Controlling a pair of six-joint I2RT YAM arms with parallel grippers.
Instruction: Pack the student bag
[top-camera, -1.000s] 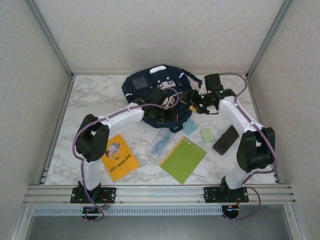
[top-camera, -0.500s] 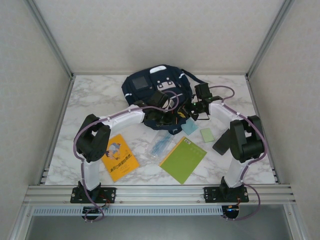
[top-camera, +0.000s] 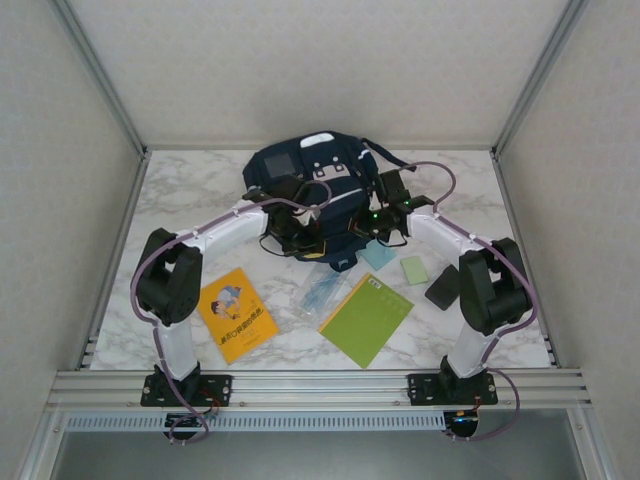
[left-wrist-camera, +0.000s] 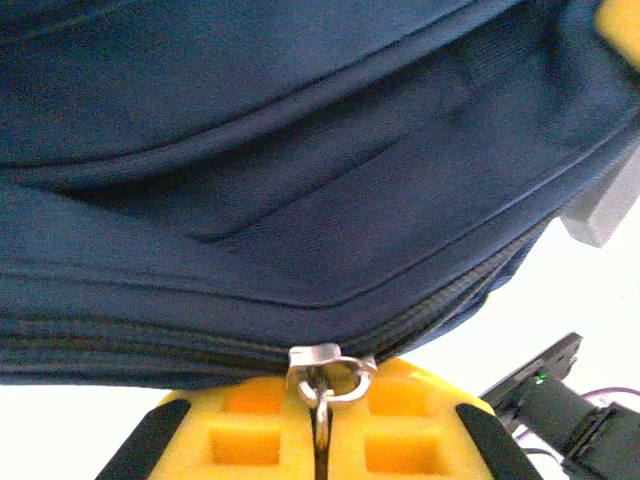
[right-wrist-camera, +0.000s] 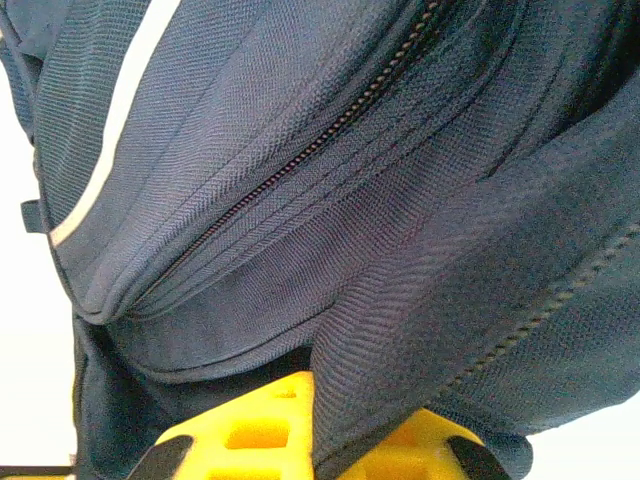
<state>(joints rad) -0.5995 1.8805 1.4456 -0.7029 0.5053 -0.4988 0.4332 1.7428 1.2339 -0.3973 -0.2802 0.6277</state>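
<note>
Left tool clamps zipper pull, right tool pinches student bag (thin fold); hard tugging could slip either.

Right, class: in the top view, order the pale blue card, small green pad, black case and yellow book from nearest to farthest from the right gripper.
From the right gripper, shut on the student bag:
1. pale blue card, just nearside of it.
2. small green pad, a little further right.
3. black case, beside the right arm.
4. yellow book, far left.
</note>
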